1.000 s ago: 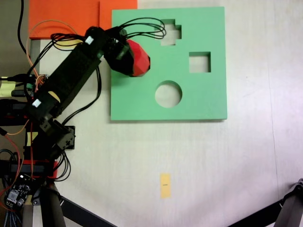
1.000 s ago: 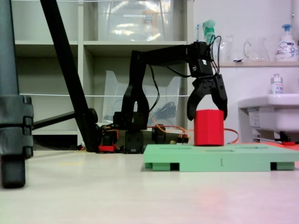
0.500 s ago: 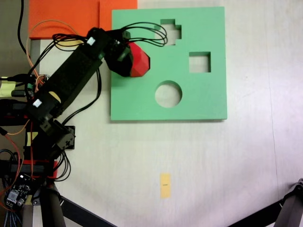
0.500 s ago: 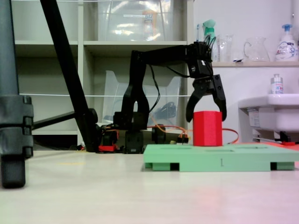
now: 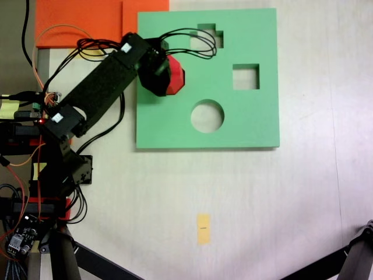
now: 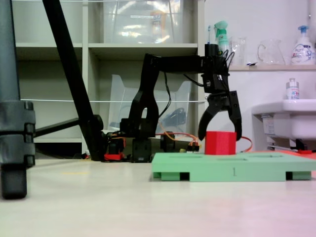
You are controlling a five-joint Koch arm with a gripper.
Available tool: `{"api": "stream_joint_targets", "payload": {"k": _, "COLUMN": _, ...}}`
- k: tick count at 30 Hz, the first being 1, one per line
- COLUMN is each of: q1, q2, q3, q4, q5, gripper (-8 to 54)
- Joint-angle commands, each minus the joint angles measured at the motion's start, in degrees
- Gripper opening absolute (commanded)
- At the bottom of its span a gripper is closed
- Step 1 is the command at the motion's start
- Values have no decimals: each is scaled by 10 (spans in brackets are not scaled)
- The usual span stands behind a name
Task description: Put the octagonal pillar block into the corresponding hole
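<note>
Tool (image 6: 220,136) straddles 1 red block (image 6: 220,142); board (image 5: 256,116): 3 open cutouts.

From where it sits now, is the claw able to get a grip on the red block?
Probably yes. The claw is closed on the red block, which sits partly sunk in the green board. Nothing else stands between them.

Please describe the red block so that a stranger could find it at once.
Find the green square foam board on the pale table. In its upper-left part in the overhead fixed view, under the black claw, stands a small bright red eight-sided foam block, the one red thing on the board.
</note>
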Motion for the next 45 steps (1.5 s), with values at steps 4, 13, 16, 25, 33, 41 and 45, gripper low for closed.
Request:
{"api": "stream_joint_targets", "payload": {"k": 4, "q1": -1, "q2": 8, "q3": -15, "q4": -24, "q5": 15, "gripper": 521}}
{"api": "stream_joint_targets", "payload": {"k": 13, "q1": 12, "q2": 214, "q3": -8, "q4": 17, "q5": -230, "gripper": 519}}
{"api": "stream_joint_targets", "payload": {"k": 16, "q1": 61, "q2": 300, "q3": 29, "q4": 17, "q5": -467, "gripper": 519}}
{"api": "stream_joint_targets", "payload": {"k": 25, "q1": 458, "q2": 488, "q3": 279, "q4": -181, "q5": -1274, "gripper": 438}}
{"api": "stream_joint_targets", "payload": {"k": 33, "q1": 563, "q2": 595, "q3": 579, "q4": -371, "q5": -1375, "gripper": 396}}
{"api": "stream_joint_targets", "payload": {"k": 41, "q1": 481, "q2": 596, "q3": 821, "q4": -592, "q5": -1313, "gripper": 423}}
{"api": "stream_joint_targets", "payload": {"k": 45, "q1": 468, "q2": 596, "q3": 941, "q4": -773, "q5": -1315, "gripper": 422}}
